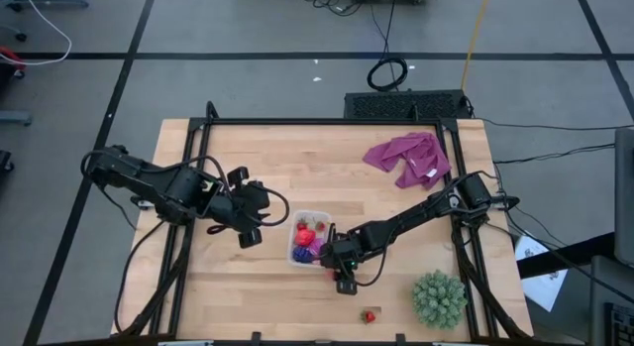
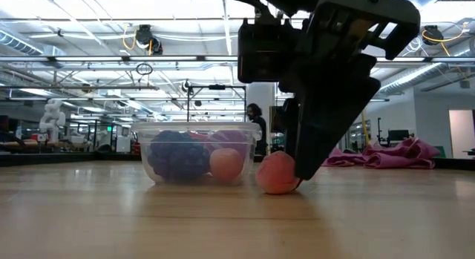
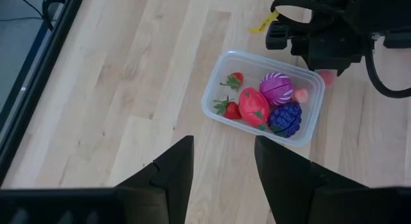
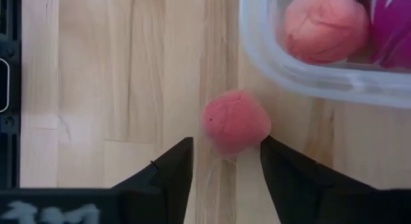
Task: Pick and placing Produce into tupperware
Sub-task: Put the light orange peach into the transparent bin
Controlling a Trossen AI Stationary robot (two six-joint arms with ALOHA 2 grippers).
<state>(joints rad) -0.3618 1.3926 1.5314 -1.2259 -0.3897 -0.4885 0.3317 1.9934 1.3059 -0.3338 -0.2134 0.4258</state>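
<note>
Two dark arms work over a pale, blond-grained wooden table (image 1: 248,296) framed in black rails, with grey floor and cables around it; the level view looks into a bright hall of ceiling trusses and lamps. Centre of the boards sits the clear tupperware (image 1: 300,223), rounded corners, glossy thin walls. Inside it: a knobbly purple grape bunch (image 3: 286,117), a purple-pink striped round piece (image 3: 277,87), a big red piece (image 3: 254,106), two small strawberries (image 3: 235,79), and a matte peach-pink ball (image 4: 323,25). Right gripper (image 1: 342,270) is down at the table just outside the container's wall, fingers (image 4: 166,169) narrowly parted around a soft pink ball (image 4: 235,121), tips close to its sides. Left gripper (image 3: 223,161) hangs above the table short of the container, fingers apart, empty. One lone strawberry (image 1: 369,315) lies near the spiky green plant (image 1: 439,298); a crumpled purple-pink cloth (image 1: 408,157) lies at the far side.
</note>
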